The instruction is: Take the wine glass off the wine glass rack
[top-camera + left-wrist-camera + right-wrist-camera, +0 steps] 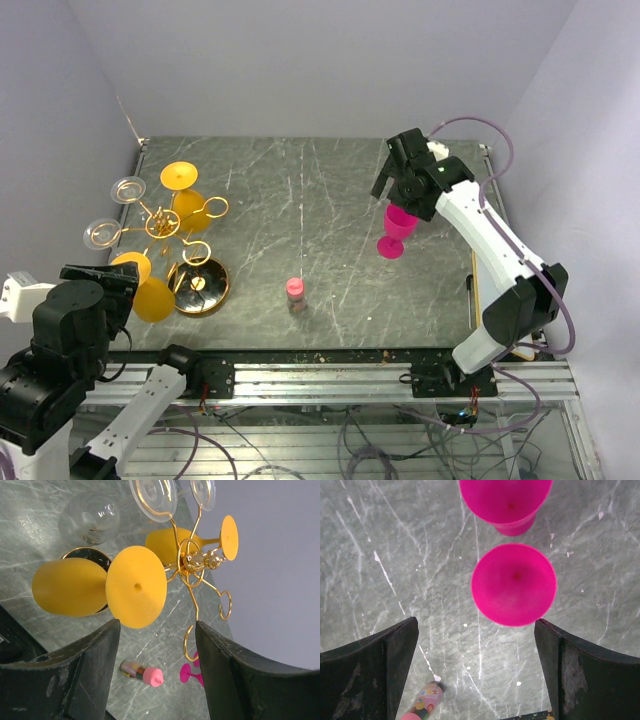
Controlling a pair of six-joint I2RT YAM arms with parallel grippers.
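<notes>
Grey table [300, 200]: right gripper [476, 630] gapes, seemingly clear of pink glass [397, 228].

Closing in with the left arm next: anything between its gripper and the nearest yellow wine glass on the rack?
Nothing visible. The left gripper, jaws open, faces the yellow wine glass foot-on; the small bottle lies well past it.

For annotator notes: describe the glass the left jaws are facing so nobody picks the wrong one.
Find the gold wine glass rack on the left of the table. It carries two clear glasses and two yellow ones. The target is the yellow wine glass at the near edge, beside the rack's round base; the other yellow glass is further back.
</notes>
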